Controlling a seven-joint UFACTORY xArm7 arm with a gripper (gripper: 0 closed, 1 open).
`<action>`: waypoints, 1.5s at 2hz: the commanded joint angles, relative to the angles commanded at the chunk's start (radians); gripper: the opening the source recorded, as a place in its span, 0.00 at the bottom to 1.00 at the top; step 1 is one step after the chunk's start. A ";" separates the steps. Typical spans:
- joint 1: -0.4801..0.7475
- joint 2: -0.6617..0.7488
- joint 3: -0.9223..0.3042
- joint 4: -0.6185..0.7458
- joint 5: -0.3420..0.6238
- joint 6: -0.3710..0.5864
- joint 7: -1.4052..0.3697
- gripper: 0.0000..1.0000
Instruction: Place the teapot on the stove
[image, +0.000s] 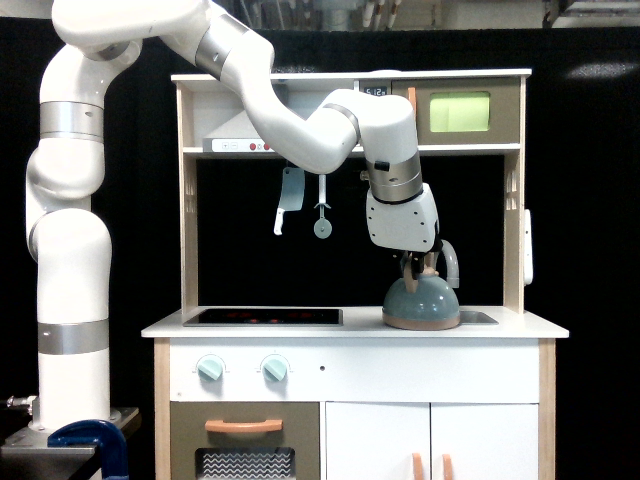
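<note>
The grey-blue teapot (421, 304) with its tan base ring sits at the counter's right end, over the sink (478, 317). My gripper (414, 266) hangs at a slant from the white arm, with its dark fingers shut on the teapot's tan arched handle just above the dome. Part of the handle shows beside the fingers. The stove (263, 316), a flat black glossy panel, lies on the counter at the exterior view's left of the teapot, with nothing on it.
A grey curved faucet (451, 259) rises right behind the teapot. A toy cleaver (289, 198) and a utensil (322, 222) hang from the rail over the stove. A shelf (350, 151) and side posts (514, 240) enclose the play kitchen's work space.
</note>
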 joint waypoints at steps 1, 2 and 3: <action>-0.072 -0.290 0.073 -0.144 -0.216 0.016 0.169 0.00; -0.161 -0.711 0.285 -0.523 -0.327 -0.069 0.381 0.00; -0.174 -1.083 0.479 -0.759 -0.324 -0.024 0.612 0.00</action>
